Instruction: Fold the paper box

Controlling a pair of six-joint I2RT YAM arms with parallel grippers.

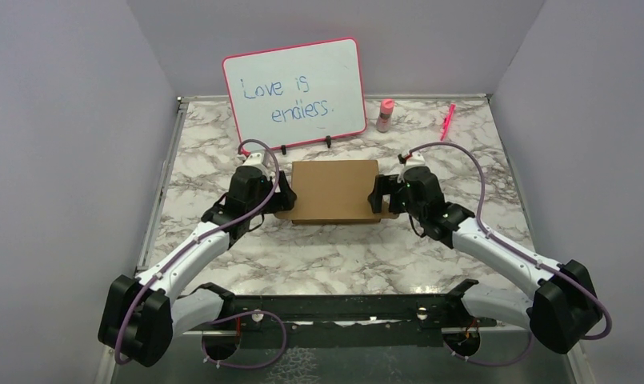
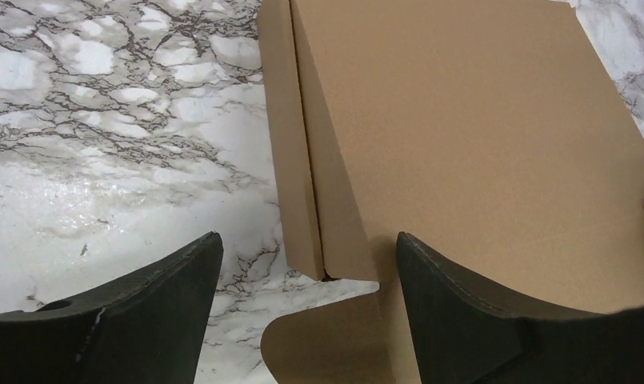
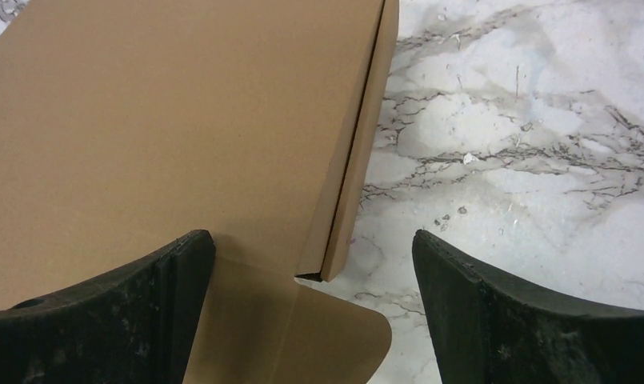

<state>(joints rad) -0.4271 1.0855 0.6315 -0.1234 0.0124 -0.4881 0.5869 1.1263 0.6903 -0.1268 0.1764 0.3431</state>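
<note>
The paper box (image 1: 334,190) is a shallow brown cardboard box with its lid down, lying mid-table in front of the whiteboard. My left gripper (image 1: 277,192) is open at the box's left end. In the left wrist view its jaws straddle the box's near left corner (image 2: 322,256), and a rounded flap (image 2: 334,344) sticks out sideways between them. My right gripper (image 1: 380,194) is open at the right end. In the right wrist view its jaws straddle the near right corner (image 3: 334,256), with a rounded flap (image 3: 334,336) lying flat below. Neither gripper holds anything.
A pink-framed whiteboard (image 1: 296,92) stands just behind the box. A pink bottle (image 1: 385,115) and a pink pen (image 1: 447,122) lie at the back right. The marble tabletop (image 1: 342,256) lies between the box and the arm bases. Grey walls close in both sides.
</note>
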